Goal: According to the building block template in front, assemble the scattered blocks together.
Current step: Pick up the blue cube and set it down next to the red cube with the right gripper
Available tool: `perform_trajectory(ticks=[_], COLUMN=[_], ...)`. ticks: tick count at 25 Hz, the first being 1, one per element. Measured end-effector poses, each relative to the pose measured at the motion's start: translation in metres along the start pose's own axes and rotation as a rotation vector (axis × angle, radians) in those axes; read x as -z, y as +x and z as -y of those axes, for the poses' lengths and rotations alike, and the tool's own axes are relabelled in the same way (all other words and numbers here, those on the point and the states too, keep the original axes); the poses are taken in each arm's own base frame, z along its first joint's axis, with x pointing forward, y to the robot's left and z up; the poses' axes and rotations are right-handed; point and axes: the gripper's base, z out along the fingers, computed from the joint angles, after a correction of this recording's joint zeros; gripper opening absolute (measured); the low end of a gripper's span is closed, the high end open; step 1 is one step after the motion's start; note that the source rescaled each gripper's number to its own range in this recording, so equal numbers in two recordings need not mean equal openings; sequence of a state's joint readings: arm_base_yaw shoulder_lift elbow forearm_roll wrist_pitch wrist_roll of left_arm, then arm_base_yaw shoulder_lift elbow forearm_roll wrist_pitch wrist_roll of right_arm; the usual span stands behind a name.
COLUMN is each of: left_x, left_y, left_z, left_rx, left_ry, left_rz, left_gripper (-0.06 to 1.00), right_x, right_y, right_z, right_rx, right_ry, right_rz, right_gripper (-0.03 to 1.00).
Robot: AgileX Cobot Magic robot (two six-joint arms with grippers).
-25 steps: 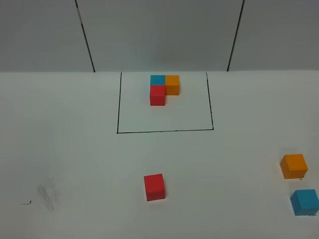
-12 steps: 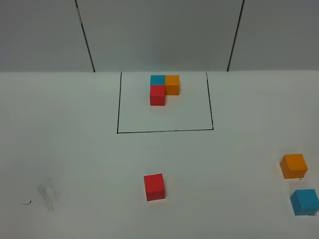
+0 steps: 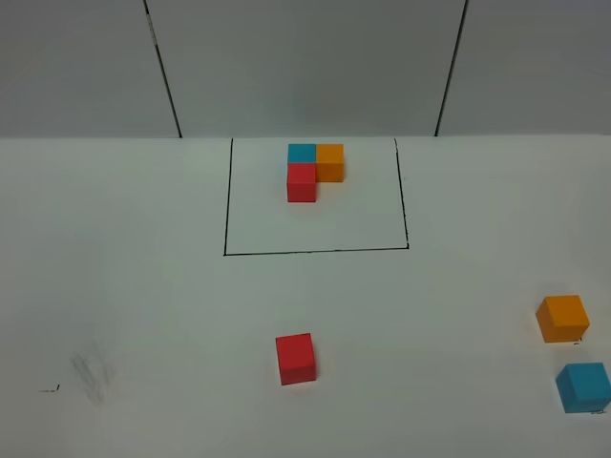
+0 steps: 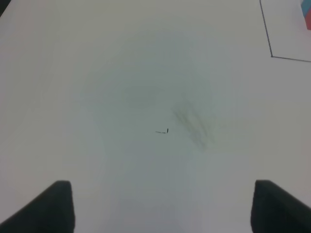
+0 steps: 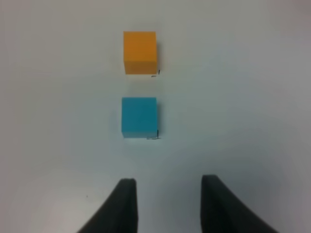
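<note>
The building block template point(image 3: 313, 170) sits inside the black outline point(image 3: 315, 252) on the desk point(image 3: 143, 286): blue and orange side by side, red in front of the blue, making an L. None of the scattered blocks is joined yet. The red block point(image 3: 296, 358) lies almost straight out from the template on the robot's side, outside the outline. The orange block point(image 3: 562, 318) and blue block point(image 3: 583, 386) lie far off to the template's right, the blue one farther from it.

The coming move probably turns on the right arm. The blue block point(image 5: 139, 117) lies directly ahead of the right end effector point(image 5: 169, 179), a little to one side of its centre line, and the orange block point(image 5: 140, 52) sits in line beyond it, apart from it. Being cubes, they have no long axis, and their faces look square to the fingers. That end effector is clenched on nothing and would have to spread before a grasp.

The left end effector point(image 4: 163, 183) is released wide over bare desk with a grey smudge point(image 4: 192, 124) (no loose block shows in its view). Nothing stands between the right fingers and the blue block.
</note>
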State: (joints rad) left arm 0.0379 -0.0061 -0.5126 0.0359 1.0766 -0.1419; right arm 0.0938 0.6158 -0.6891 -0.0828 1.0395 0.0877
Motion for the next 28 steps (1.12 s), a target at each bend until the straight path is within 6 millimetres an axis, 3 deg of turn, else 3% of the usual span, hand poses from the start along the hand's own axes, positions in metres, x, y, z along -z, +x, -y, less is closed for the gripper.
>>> perform_trajectory(ticks=[8, 21, 25, 28], left_x=[0.000, 0.000, 0.000, 0.000], left_y=[0.000, 0.000, 0.000, 0.000], left_z=[0.000, 0.000, 0.000, 0.000], left_rx=[0.000, 0.000, 0.000, 0.000], left_ry=[0.000, 0.000, 0.000, 0.000], left_rz=[0.000, 0.000, 0.000, 0.000], left_gripper=[1.00, 1.00, 1.00, 1.00], right_x=[-0.034, -0.045, -0.053, -0.060], right_y=[-0.010, -0.004, -0.013, -0.016], right_z=[-0.003, -0.005, -0.007, -0.009], right_rx=[0.013, 0.022, 0.072, 0.095], right_ry=[0.005, 0.001, -0.020, -0.045], right_rz=[-0.205, -0.388, -0.317, -0.315], right_gripper=[0.01, 0.03, 0.19, 0.47])
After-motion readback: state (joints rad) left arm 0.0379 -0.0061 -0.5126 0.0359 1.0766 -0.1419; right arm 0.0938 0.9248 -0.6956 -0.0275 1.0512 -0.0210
